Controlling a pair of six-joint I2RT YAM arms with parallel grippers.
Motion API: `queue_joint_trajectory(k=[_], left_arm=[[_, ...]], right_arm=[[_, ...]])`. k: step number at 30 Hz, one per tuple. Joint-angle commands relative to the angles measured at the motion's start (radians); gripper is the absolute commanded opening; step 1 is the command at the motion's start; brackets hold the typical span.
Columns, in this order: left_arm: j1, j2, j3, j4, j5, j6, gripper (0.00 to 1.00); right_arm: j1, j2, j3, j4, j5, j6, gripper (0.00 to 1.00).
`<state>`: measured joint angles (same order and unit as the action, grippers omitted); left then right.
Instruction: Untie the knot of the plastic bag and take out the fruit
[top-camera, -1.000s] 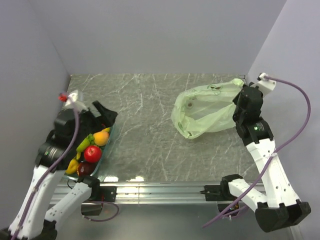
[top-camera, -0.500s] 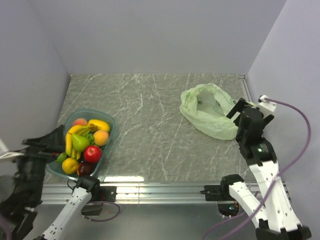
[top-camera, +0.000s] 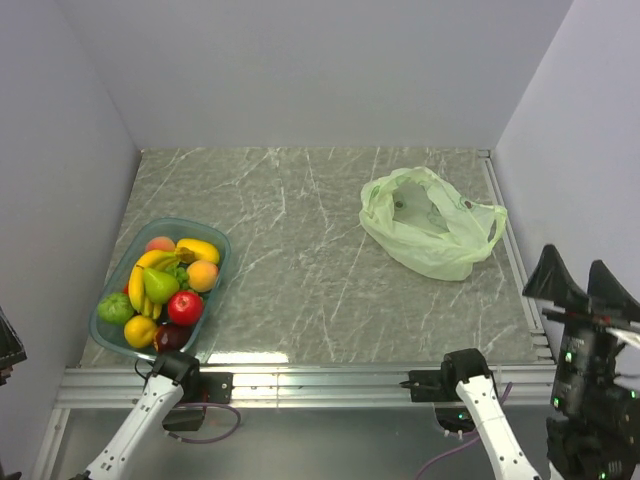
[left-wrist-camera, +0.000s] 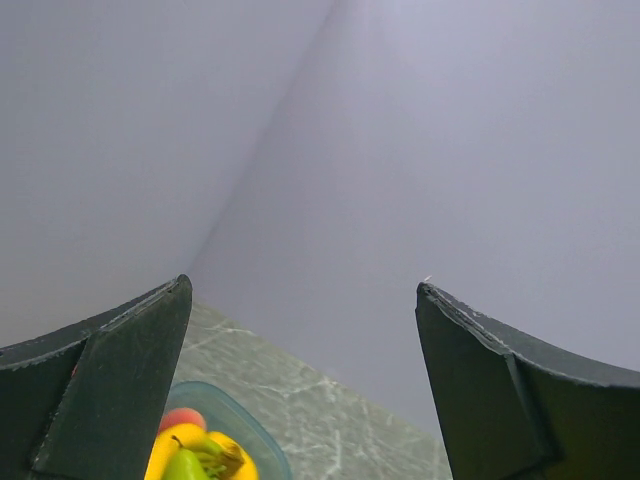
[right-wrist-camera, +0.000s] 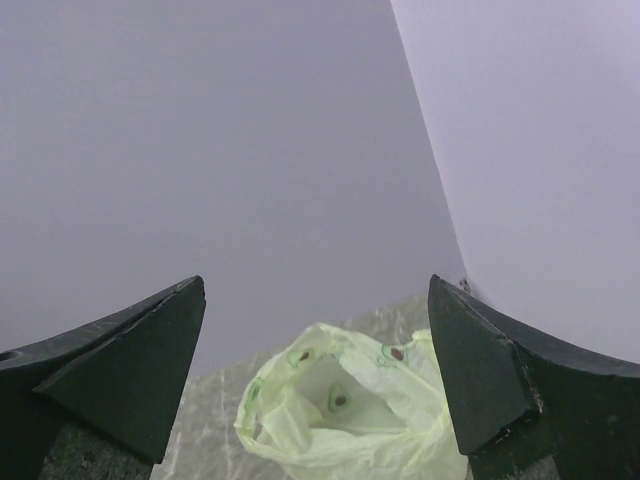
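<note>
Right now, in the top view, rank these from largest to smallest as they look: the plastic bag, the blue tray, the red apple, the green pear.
1. plastic bag and blue tray: about alike, so not ranked apart.
2. red apple and green pear: far smaller, too alike to rank.

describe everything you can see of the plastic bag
The plastic bag is thin, crinkly, translucent pale green with small dark printed spots. It lies slumped on the marbled table at the far right, mouth gaping open, no knot showing, one handle loop flopped rightward. Only the table touches it.
</note>
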<state>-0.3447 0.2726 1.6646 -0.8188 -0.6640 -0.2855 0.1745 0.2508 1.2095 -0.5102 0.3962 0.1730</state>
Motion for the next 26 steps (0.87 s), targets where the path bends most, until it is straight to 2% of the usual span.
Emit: queue_joint_trajectory(k=[1,5,26], left_arm=[[-0.002,-0.012,-0.009,0.055,-0.036,0.131,0.99],[-0.002,-0.029,-0.034,0.081,-0.033,0.151,0.99],[-0.002,-0.027,-0.103,0.119,-0.04,0.111,0.99]], right_arm=[[-0.004,-0.082,-0.056,0.053,-0.094,-0.075,0.98],[-0.004,-0.131,-0.105,0.047,-0.125,-0.07,0.99],[-0.004,-0.127,-0.12,0.042,-0.129,-0.076,1.0]])
